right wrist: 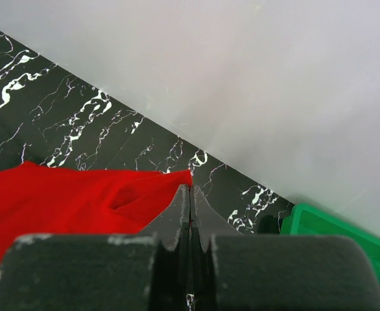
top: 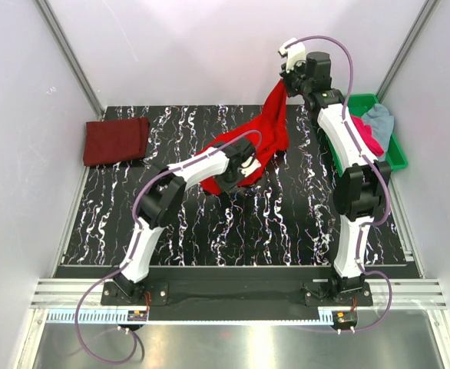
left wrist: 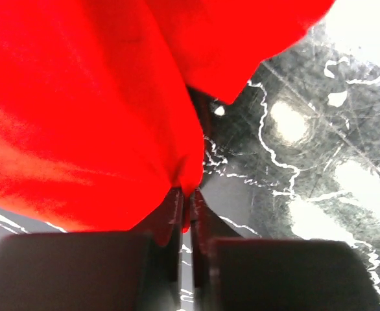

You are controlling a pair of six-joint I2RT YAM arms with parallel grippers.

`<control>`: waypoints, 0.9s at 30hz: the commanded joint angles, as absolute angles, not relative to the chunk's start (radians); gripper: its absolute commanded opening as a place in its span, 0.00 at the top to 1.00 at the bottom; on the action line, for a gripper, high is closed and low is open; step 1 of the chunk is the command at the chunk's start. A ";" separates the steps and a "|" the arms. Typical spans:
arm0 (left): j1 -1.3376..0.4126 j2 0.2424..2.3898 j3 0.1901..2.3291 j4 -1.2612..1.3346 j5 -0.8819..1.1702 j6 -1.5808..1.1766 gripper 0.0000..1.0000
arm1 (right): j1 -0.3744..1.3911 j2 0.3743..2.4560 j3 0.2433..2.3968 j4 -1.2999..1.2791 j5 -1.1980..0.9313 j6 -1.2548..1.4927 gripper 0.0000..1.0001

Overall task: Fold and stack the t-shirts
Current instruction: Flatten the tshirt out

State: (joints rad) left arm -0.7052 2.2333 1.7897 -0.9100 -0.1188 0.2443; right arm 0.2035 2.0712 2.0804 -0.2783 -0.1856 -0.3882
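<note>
**Over the marbled table: a red shirt strung between two grippers**

At the upper left of the overhead view, a maroon shirt [top: 116, 141] lies folded into a neat rectangle at the far left edge of the black, white-veined table [top: 248, 231], well apart from everything else.

Moving toward the middle of the frame, the left arm reaches in low across the table. The left gripper [top: 236, 175] has its jaws pressed together on the lower part of the red shirt [top: 267, 134]. From its own camera, the left gripper [left wrist: 185, 201] pinches a small fold of the red shirt [left wrist: 80, 97], which fills the upper left of that frame and hangs above the table.

Just right of centre, the red shirt runs up as a slanted drape to the right gripper [top: 286, 81], raised high near the top of the frame. In the right wrist view the right gripper [right wrist: 189, 194] is clamped tight on the cloth's tip, with the red shirt [right wrist: 67, 194] spread to the lower left.

At the right edge sits a green tray [top: 394, 154], also visible at the lower right of the wrist view [right wrist: 326, 227]. It holds a pink shirt [top: 369, 141] and a grey-blue shirt [top: 380, 119], both bunched up and unfolded.
</note>
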 commanded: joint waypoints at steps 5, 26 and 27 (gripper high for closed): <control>-0.695 1.899 1.707 -0.876 -0.238 0.244 1.00 | 0.199 1.964 2.074 -0.242 -0.189 -0.387 1.00; -0.622 1.370 1.595 -0.867 -0.182 0.322 1.00 | 0.196 1.451 1.874 -0.270 -0.231 -0.264 1.00; -0.598 1.353 1.586 -0.833 -0.198 0.331 1.00 | 0.193 1.448 1.885 -0.256 -0.215 -0.261 1.00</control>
State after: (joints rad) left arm -0.6670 1.4494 1.5951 -0.9733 -0.1493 0.2939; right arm 0.2024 1.4658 1.8359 -0.3584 -0.2790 -0.3046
